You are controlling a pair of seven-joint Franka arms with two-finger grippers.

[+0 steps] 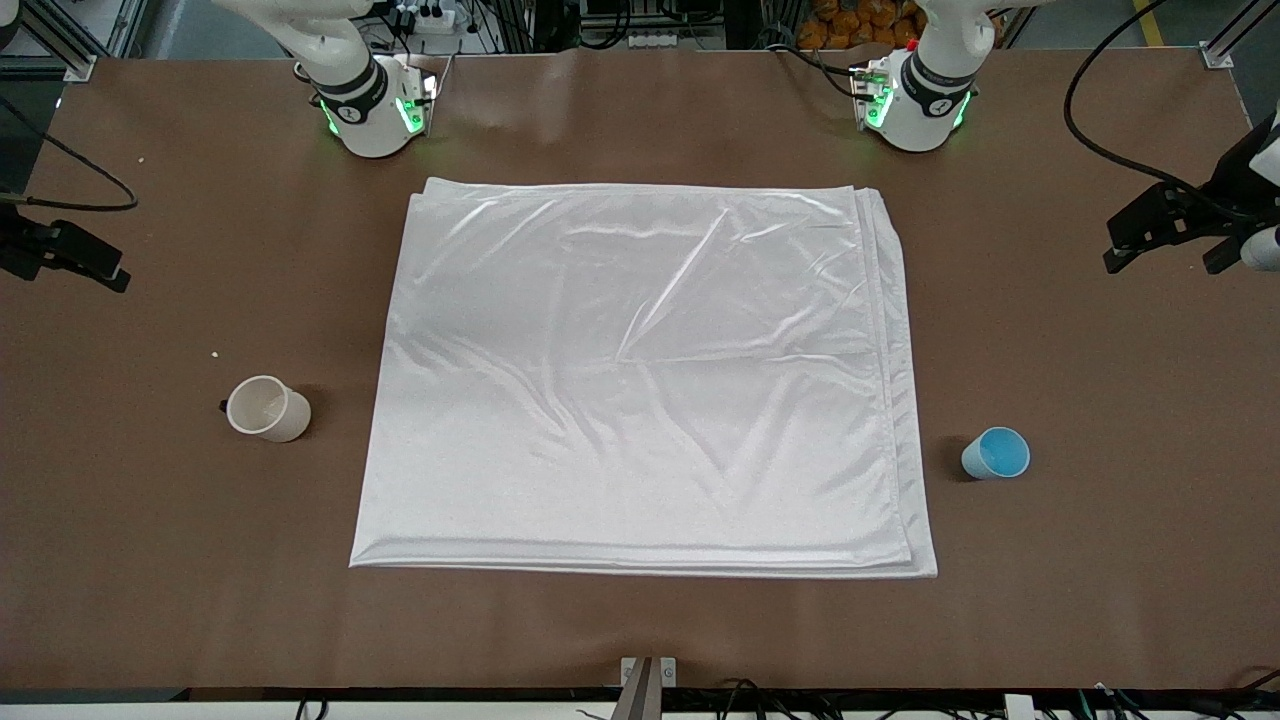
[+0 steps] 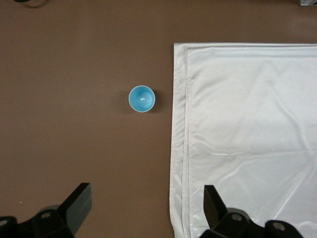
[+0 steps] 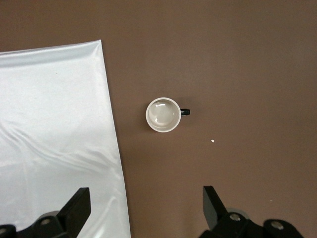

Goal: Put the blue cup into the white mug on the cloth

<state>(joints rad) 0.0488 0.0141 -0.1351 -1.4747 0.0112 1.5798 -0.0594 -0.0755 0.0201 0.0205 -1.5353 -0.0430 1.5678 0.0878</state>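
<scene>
Blue cup point(image 1: 996, 453) upright on table point(image 1: 640, 640), at cloth's point(image 1: 640, 380) 3 o'clock; white mug point(image 1: 266, 408) at 9 o'clock. Left gripper point(image 2: 143, 208) and right gripper point(image 3: 146, 208) spread wide, holding nothing, high over table.

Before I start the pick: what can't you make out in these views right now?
- Left end effector: only open fingertips show in the left wrist view; the frame edge cuts the rest.
- Right end effector: same in the right wrist view.
- White mug handle: front view, mostly hidden by its body.
- Under the cloth: covered.
</scene>
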